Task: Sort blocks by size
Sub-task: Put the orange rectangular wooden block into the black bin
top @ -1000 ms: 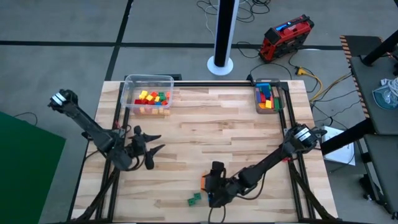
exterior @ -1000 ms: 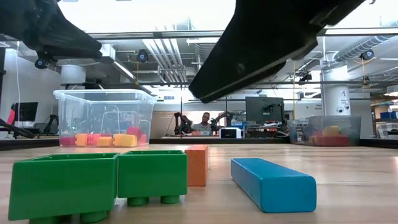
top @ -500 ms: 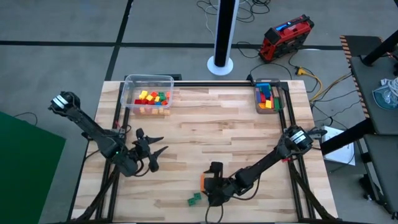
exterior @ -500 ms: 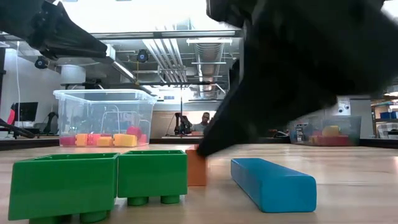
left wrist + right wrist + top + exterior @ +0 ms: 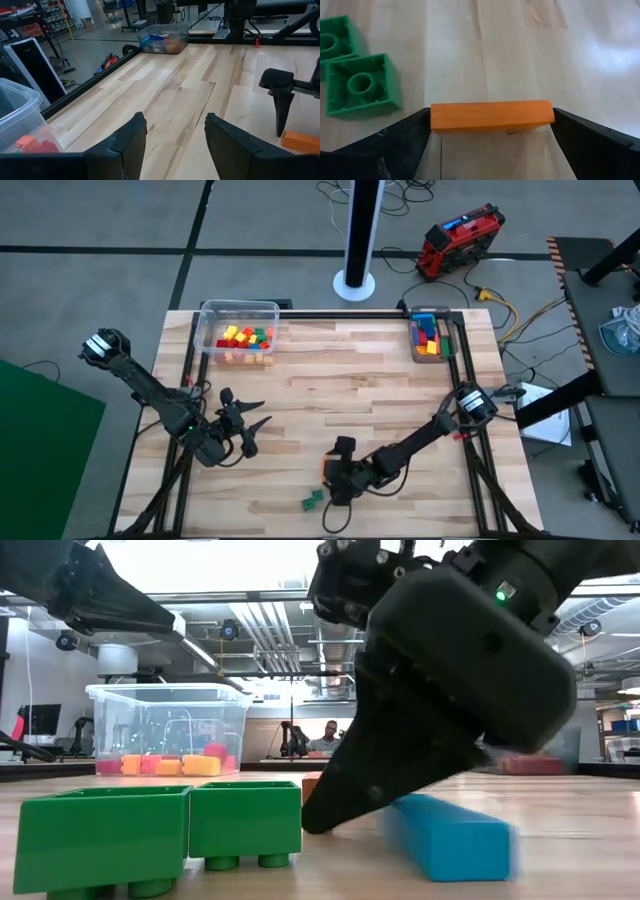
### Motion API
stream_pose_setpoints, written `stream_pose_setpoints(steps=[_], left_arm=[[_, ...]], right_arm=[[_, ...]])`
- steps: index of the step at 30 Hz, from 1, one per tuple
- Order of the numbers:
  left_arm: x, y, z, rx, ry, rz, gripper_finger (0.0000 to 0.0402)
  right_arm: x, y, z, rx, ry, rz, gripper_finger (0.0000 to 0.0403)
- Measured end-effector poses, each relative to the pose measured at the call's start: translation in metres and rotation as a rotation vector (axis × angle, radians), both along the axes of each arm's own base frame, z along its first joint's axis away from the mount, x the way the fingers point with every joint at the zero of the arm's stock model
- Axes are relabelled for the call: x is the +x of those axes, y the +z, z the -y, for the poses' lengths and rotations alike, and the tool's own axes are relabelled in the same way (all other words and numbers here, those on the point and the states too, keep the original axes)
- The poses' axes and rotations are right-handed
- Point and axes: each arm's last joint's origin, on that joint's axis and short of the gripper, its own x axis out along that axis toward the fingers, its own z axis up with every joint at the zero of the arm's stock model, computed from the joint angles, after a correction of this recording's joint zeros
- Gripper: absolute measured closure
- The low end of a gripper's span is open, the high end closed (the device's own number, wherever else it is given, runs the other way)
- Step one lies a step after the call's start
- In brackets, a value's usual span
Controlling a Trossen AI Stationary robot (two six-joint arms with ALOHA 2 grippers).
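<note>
In the high view, a clear tub at upper left holds small red, yellow and green blocks; a second small tub at upper right holds longer bars. At bottom centre, the right gripper has its fingers spread either side of an orange block on the table, beside two green blocks. The left gripper, lower left, hangs open, holding nothing.

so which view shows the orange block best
The right wrist view: the orange block lies lengthwise between the right gripper's open jaws. High view shows only a sliver beside the gripper; low view mostly hides it; left wrist view catches one end.
</note>
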Motion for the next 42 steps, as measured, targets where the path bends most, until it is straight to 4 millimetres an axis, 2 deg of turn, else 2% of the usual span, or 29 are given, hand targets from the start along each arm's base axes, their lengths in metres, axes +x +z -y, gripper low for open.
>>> stream_pose_setpoints(steps=[12,25,31,37,42], left_arm=[[0.0,-0.001,0.0,0.003,0.0,-0.004,0.0223],[0.0,-0.001,0.0,0.003,-0.001,-0.004,0.0223],[0.0,-0.001,0.0,0.003,-0.001,-0.004,0.0223],[0.0,-0.001,0.0,0.003,-0.001,-0.004,0.0223],[0.0,-0.001,0.0,-0.002,0.0,-0.001,0.0223]], right_arm=[[0.007,-0.008,0.004,-0.039,0.101,-0.013,0.0009],[0.006,-0.009,0.004,-0.038,0.099,-0.02,0.0052],[0.006,-0.008,0.004,-0.037,0.094,-0.016,0.0054],[0.004,0.004,0.009,-0.085,0.061,0.001,0.0056],[0.009,0.027,0.026,-0.084,-0.028,0.062,0.0056]])
